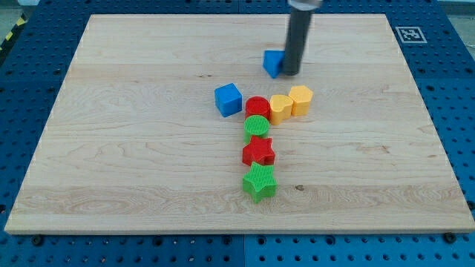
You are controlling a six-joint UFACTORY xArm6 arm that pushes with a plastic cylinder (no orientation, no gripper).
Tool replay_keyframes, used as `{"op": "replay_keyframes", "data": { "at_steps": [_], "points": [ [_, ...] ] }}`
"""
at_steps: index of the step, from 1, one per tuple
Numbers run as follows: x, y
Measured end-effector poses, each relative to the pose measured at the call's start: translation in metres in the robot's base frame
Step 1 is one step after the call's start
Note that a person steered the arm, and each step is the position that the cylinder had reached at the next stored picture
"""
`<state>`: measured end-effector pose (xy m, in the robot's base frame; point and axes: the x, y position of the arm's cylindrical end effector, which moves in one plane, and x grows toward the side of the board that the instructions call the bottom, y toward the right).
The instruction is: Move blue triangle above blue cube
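Observation:
The blue triangle [272, 63] lies near the view's top centre of the wooden board. My tip [290, 73] touches its right side, and the rod hides part of it. The blue cube [228, 99] sits lower and to the view's left of the triangle, apart from it by a short gap.
Right of the cube sits a cluster: a red cylinder [257, 107], a yellow heart [280, 108] and a yellow hexagon [300, 99]. Below them run a green cylinder [256, 127], a red star [258, 152] and a green star [259, 182]. The board's edge [237, 230] borders blue pegboard.

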<state>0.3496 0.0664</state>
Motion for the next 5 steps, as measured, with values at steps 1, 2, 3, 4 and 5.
{"op": "replay_keyframes", "data": {
  "at_steps": [1,2,3,4,5],
  "points": [
    [0.0,-0.022],
    [0.0,-0.035],
    [0.0,0.007],
    [-0.013,-0.007],
    [-0.033,-0.035]
  ]
}}
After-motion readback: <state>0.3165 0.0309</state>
